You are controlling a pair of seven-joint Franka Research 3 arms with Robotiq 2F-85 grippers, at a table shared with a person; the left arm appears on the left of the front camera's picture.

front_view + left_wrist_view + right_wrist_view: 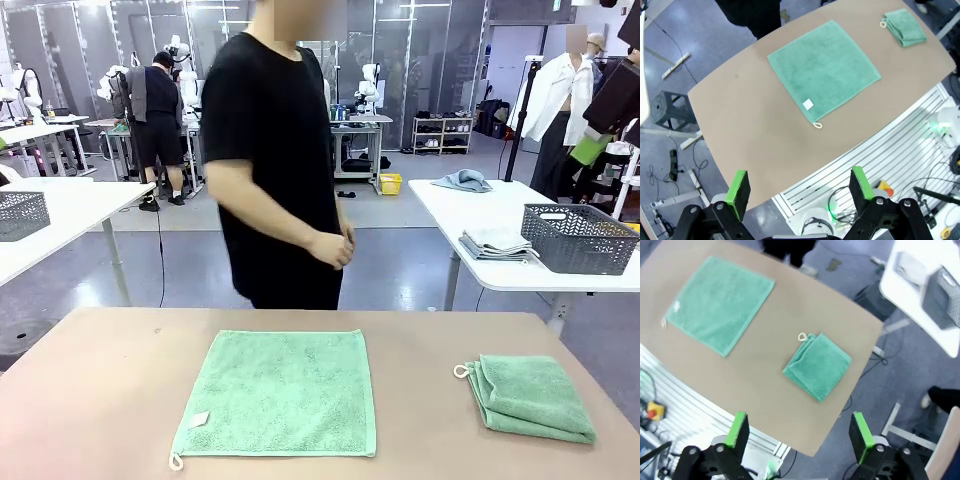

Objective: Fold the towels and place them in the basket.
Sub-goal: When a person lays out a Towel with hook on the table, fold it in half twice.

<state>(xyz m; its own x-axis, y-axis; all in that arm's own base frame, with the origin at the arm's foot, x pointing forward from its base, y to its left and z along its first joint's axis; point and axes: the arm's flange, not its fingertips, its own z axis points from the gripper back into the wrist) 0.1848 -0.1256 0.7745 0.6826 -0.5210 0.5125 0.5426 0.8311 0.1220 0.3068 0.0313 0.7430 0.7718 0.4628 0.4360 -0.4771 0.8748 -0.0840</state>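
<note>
Both grippers stand spread wide with nothing in them: the left gripper (pixel 799 173) hangs high over the near edge of the table (pixel 100 400), and the right gripper (pixel 799 415) hangs high off that edge further right. One flat towel (pixel 278 392) lies spread out at the middle of the table, its loop (pixel 176 461) at the near left corner and a small white label (pixel 199 419) just inside it. A folded towel (pixel 530 395) lies well apart to the right, near the table's right edge, loop pointing towards the flat one. The basket (pixel 578 238) sits on a white side table (pixel 440 205) beyond the right end, beside some folded grey cloths (pixel 497 243). A person (pixel 280 170) stands at the far side, hands held together at the waist.
</note>
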